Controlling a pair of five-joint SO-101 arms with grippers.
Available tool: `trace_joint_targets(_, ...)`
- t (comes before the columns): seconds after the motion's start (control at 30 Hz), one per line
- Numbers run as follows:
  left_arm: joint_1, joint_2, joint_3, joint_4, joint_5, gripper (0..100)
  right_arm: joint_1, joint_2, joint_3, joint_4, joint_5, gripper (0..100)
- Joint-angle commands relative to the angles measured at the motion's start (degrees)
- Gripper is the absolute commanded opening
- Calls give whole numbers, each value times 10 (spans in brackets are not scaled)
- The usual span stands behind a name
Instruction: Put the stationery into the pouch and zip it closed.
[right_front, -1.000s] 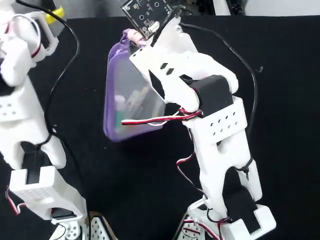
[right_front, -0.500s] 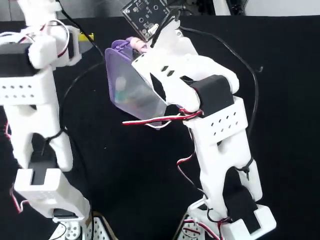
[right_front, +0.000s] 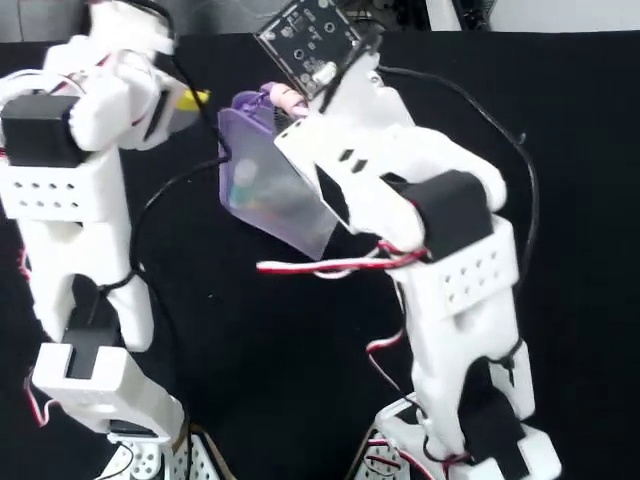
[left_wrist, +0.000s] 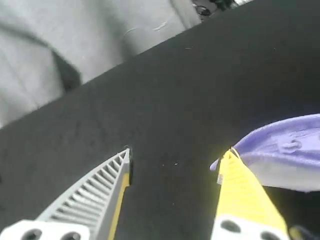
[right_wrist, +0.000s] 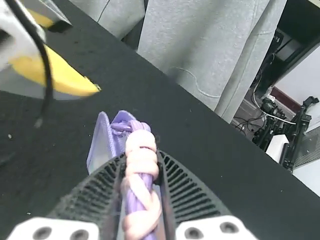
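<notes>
Right gripper (right_wrist: 141, 156) of mine pinches the purple pouch (right_front: 268, 190) aloft by its pink-wrapped end; my left gripper (left_wrist: 178, 152) hangs spread just beside it

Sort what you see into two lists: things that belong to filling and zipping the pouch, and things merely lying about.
Belonging to the job: pouch, held up by its pink loop; stationery, faintly seen inside it; right gripper, shut on the loop; left gripper, open beside the pouch.
Lying about: equipment in the room behind.
</notes>
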Motion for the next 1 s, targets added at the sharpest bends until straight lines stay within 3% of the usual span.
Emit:
trace_joint_targets(0.0,30,-27,-3,4,-20,285,6,-39,-22,10,1,11)
trace_joint_targets(0.4,56,-121,30,5,-72,285,10,-44,-20,25,1,11)
trace_joint_targets(0.67,57,-312,310,0,-72,285,10,-44,-17,24,1,11)
trace_joint_targets(0.97,75,-513,670,-195,-72,285,-4,-49,-21,51,2,11)
